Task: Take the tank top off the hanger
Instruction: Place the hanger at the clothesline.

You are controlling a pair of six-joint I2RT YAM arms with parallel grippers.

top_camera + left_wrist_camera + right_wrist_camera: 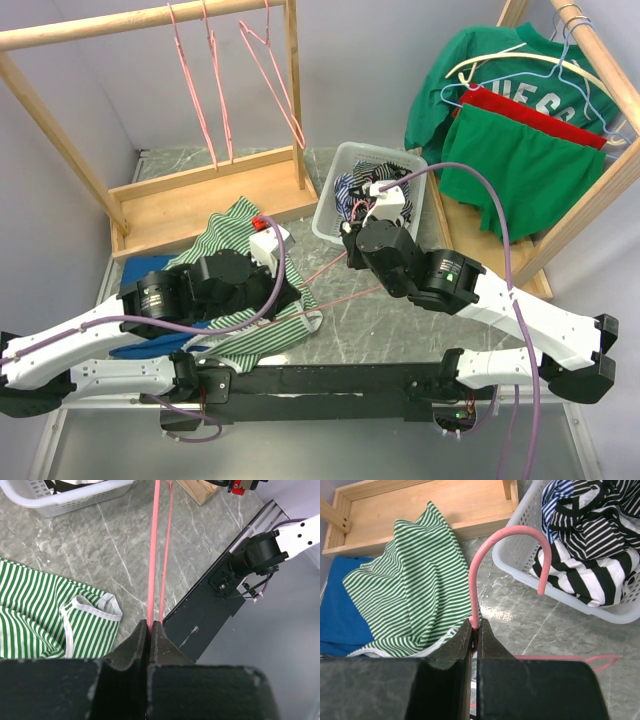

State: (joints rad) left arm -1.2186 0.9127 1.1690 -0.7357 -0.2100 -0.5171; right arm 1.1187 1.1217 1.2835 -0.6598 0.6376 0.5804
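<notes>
Bench (pixel 400 325) with grey marbled top carries a wooden rack (pixel 200 195) at far left and a white basket (pixel 328 205). The tank top (pixel 225 235), green-and-white striped, lies crumpled under the left arm (pixel 150 300), its length running from rack to near edge, white-edged straps nearest. Left gripper (pixel 150 630) and right gripper (pixel 475 627) are each closed tight on the pink hanger (pixel 510 528).

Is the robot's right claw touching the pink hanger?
Touching. The right wrist view shows the right gripper shut on the pink hanger, with the wire running straight down between the closed fingertips just below the hook.
</notes>
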